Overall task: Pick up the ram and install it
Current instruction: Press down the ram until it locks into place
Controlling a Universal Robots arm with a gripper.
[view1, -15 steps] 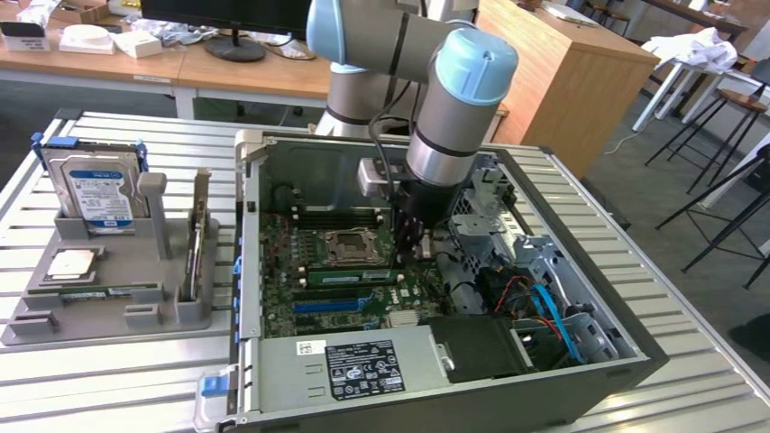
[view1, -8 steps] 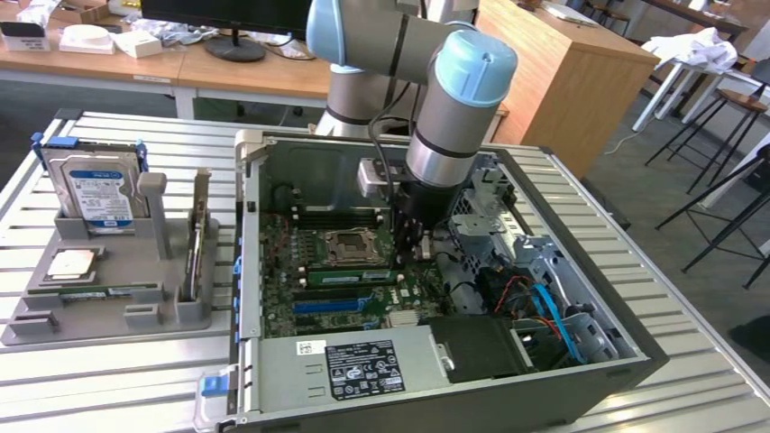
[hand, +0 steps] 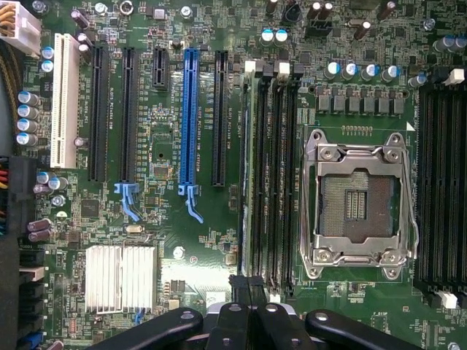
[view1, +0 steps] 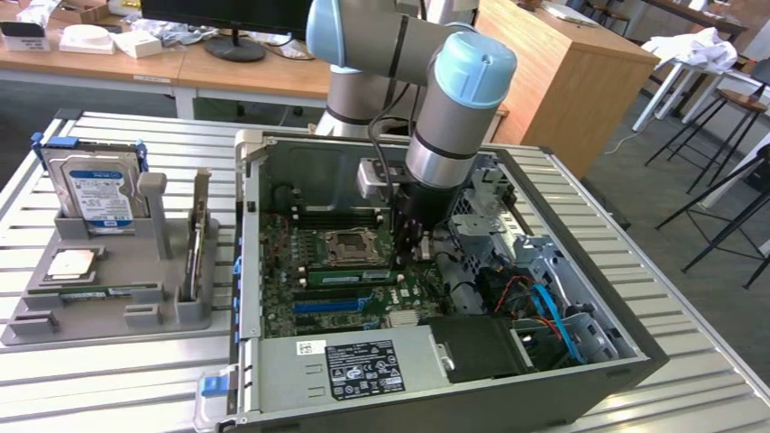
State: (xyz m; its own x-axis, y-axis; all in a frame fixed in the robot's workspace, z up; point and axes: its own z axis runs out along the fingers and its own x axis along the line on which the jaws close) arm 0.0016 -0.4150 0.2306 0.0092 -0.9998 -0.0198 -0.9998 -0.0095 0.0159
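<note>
The ram [hand: 255, 182] is a thin green stick standing on edge in a memory slot beside the empty processor socket [hand: 357, 197]. In the exterior view the ram [view1: 349, 275] lies along the motherboard just in front of the socket [view1: 343, 242]. My gripper [hand: 248, 288] is shut, with its black fingertips together over one end of the ram. I cannot tell whether they touch it. In the exterior view the gripper [view1: 409, 262] reaches straight down into the open computer case at the ram's right-hand end.
A blue slot [hand: 190, 109] and black expansion slots run parallel to the ram. More black memory slots [hand: 441, 182] lie beyond the socket. A drive cage and cables [view1: 542, 289] crowd the case's right. A grey tray [view1: 31, 325] on the exterior view's left holds a hard drive [view1: 90, 185].
</note>
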